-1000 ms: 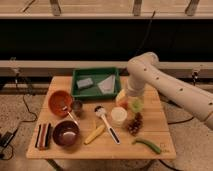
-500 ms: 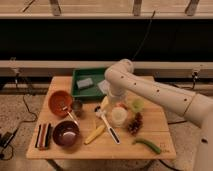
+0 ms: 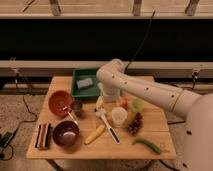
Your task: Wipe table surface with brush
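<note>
The gripper (image 3: 106, 96) hangs over the middle of the table surface (image 3: 100, 149), just in front of the green tray (image 3: 85, 80); it is open. The brush (image 3: 109, 127) lies flat just below it, with its white head nearest the gripper and its handle running out between the yellow stick (image 3: 95, 134) and the white cup (image 3: 118, 116). It looks light, stiff and smooth, so it may slip. Mid-handle seems the best hold.

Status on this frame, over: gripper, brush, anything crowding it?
Gripper low over mid-table, just above the brush head. Brush lying flat on table surface, contact unclear. White cup and yellow corn-like stick flank the handle.
</note>
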Controlling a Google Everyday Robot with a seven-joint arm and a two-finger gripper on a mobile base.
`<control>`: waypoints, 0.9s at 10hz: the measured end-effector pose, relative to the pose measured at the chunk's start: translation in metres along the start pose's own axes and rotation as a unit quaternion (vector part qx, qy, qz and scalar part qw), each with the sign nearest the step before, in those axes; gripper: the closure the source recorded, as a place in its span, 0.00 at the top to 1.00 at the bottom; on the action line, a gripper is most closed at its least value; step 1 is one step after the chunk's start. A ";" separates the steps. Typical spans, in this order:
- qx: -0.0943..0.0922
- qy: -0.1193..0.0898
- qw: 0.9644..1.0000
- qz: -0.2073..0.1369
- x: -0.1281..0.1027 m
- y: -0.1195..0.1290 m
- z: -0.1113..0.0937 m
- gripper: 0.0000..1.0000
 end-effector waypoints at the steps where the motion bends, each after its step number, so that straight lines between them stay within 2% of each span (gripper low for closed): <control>1: -0.002 -0.003 1.000 -0.001 0.003 0.000 0.004 0.80; 3: 0.000 -0.012 1.000 -0.004 0.008 -0.005 0.012 0.80; 9: -0.002 -0.045 0.999 -0.022 0.023 -0.029 0.058 0.80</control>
